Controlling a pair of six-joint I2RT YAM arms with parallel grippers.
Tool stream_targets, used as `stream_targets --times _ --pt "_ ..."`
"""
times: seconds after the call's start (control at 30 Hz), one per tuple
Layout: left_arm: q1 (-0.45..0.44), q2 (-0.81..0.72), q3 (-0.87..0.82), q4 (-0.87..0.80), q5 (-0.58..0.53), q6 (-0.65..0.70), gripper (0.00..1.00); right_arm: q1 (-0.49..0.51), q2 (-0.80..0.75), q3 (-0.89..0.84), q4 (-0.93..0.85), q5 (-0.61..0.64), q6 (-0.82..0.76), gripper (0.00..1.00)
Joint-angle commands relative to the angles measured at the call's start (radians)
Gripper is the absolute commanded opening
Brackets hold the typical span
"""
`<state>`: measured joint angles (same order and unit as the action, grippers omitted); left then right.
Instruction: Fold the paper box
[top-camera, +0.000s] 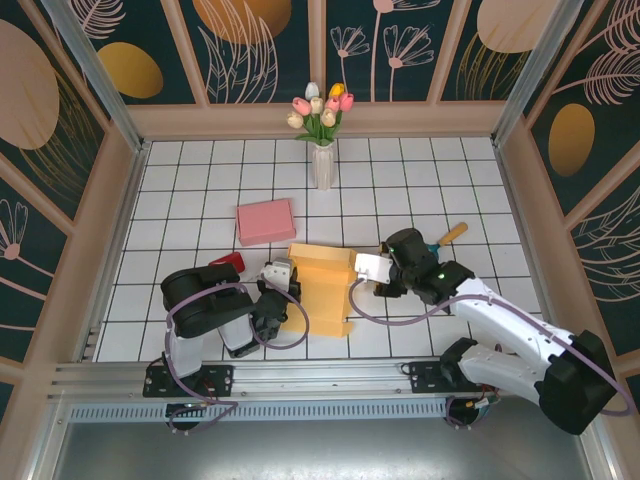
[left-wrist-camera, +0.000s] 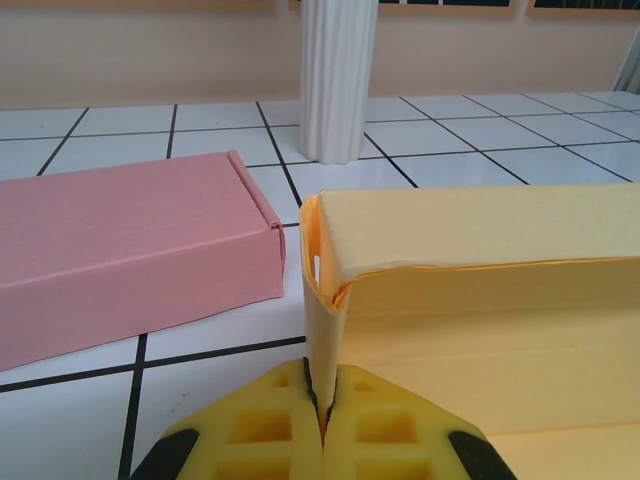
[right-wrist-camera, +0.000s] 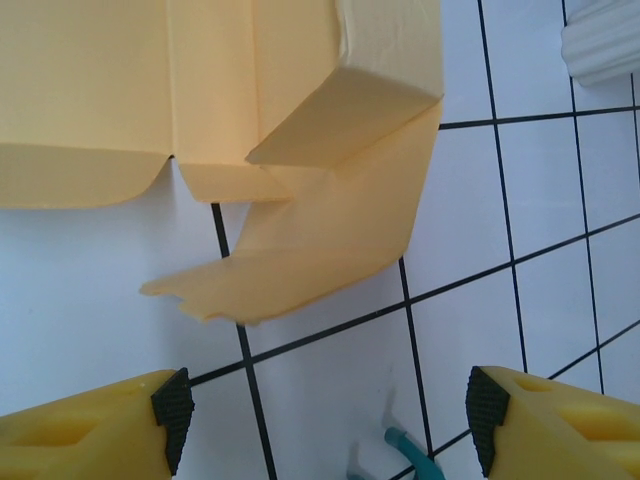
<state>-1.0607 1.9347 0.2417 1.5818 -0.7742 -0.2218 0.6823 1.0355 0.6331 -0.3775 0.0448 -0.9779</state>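
The paper box (top-camera: 325, 285) is yellow card, partly folded, lying on the white tiles between the two arms. My left gripper (top-camera: 283, 275) is at its left side. In the left wrist view that gripper (left-wrist-camera: 325, 410) is shut on the upright side wall of the box (left-wrist-camera: 480, 290), pinching the thin card between its yellow fingers. My right gripper (top-camera: 372, 270) is at the box's right edge. Seen from the right wrist, it (right-wrist-camera: 325, 420) stands open over bare tile, just short of a loose curled flap (right-wrist-camera: 300, 260) of the box, touching nothing.
A closed pink box (top-camera: 266, 220) (left-wrist-camera: 130, 250) lies just behind the left gripper. A white vase of tulips (top-camera: 323, 165) (left-wrist-camera: 338, 80) stands farther back. A small red object (top-camera: 228, 261) sits just behind the left arm, an orange-handled tool (top-camera: 452, 234) right of the right gripper.
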Motion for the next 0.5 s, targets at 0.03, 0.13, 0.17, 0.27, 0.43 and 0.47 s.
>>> stream_targets --times 0.03,0.13,0.17,0.27,0.43,0.47 --pt "-0.004 0.028 0.004 0.01 0.004 -0.011 0.0 -0.004 0.04 -0.013 0.121 -0.025 0.019 0.75" --pt "-0.005 0.03 0.007 0.01 0.008 -0.013 0.0 -0.004 0.071 -0.014 0.146 -0.021 0.034 0.75" --pt "-0.004 0.03 0.007 0.01 0.007 -0.014 0.0 -0.005 0.079 -0.013 0.151 -0.017 0.04 0.75" --pt "-0.005 0.027 0.005 0.01 0.01 -0.015 0.0 -0.005 0.09 -0.009 0.158 -0.019 0.048 0.75" --pt "-0.005 0.027 0.006 0.007 0.013 -0.015 0.0 -0.004 0.082 0.002 0.173 -0.026 0.078 0.74" --pt "-0.004 0.028 0.008 0.006 0.013 -0.016 0.0 -0.004 0.081 0.008 0.176 -0.038 0.087 0.74"
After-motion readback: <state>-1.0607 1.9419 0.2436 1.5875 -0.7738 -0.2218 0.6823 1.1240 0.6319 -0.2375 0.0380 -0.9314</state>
